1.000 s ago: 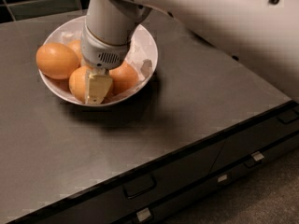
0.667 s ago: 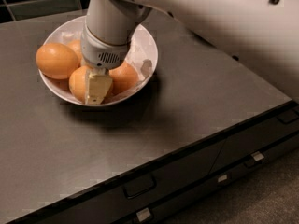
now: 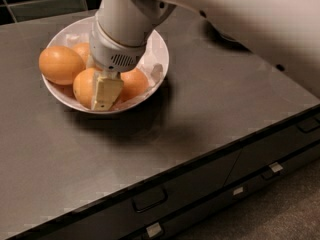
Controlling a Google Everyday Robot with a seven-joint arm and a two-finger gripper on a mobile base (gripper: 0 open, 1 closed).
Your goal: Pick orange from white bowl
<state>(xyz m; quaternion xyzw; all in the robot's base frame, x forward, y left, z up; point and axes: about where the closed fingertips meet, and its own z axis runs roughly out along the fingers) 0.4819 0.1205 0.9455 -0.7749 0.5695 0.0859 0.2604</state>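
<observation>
The white bowl (image 3: 156, 49) stands at the back left of the dark countertop and holds several oranges on pale paper. The orange (image 3: 82, 86), round and yellowish, lies at the bowl's front. My gripper (image 3: 106, 100) reaches down at a slant into the bowl and sits against this orange's right side, between it and a redder orange (image 3: 135, 83). A large oval orange (image 3: 61, 64) lies at the left and a small one (image 3: 81, 50) behind. My white arm hides the middle of the bowl.
The dark countertop (image 3: 215, 109) stretches to the right and front of the bowl. Drawers with handles (image 3: 149, 199) run below its front edge. A dark tiled wall (image 3: 45, 4) is behind the bowl.
</observation>
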